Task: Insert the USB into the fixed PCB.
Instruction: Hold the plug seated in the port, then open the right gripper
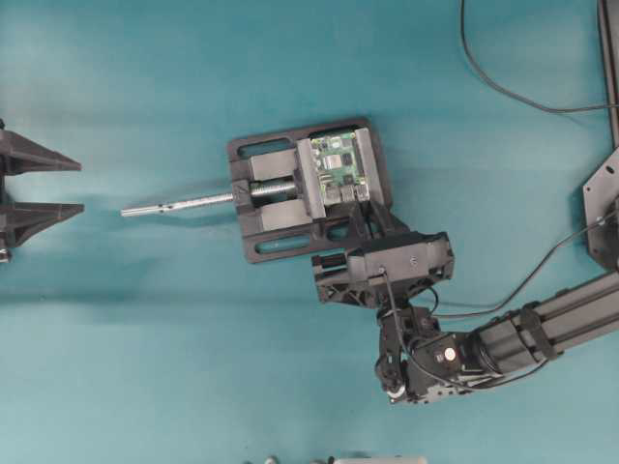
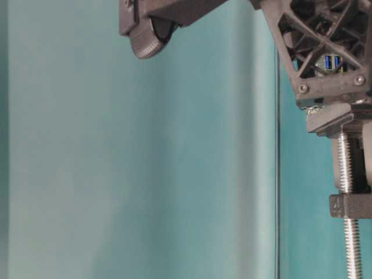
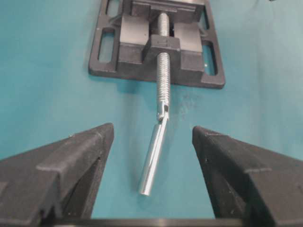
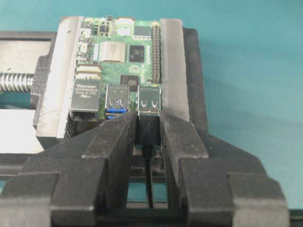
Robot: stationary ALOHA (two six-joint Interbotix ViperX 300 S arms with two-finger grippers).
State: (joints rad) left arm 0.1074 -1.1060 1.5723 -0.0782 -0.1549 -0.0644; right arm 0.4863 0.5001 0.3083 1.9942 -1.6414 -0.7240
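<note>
Centrally: green PCB [image 4: 124,52] clamped between grey ribbed vise [image 1: 290,193] jaws. Right gripper [image 4: 148,130] pinching black USB [image 4: 148,126] at silver port edge. Left gripper [image 3: 152,142] spread wide, empty, teal table [image 1: 145,367] clear around.

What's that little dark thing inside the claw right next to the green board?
A dark USB plug, pinched by the right gripper, its cable trailing back. Its tip meets a silver port on the PCB; how deep it sits is hidden.

Left of the vise [image 1: 305,188] its screw rod [image 1: 179,203] juts across the open cloth [image 1: 116,97]; right gripper [image 4: 147,127] crowds its near edge.
</note>
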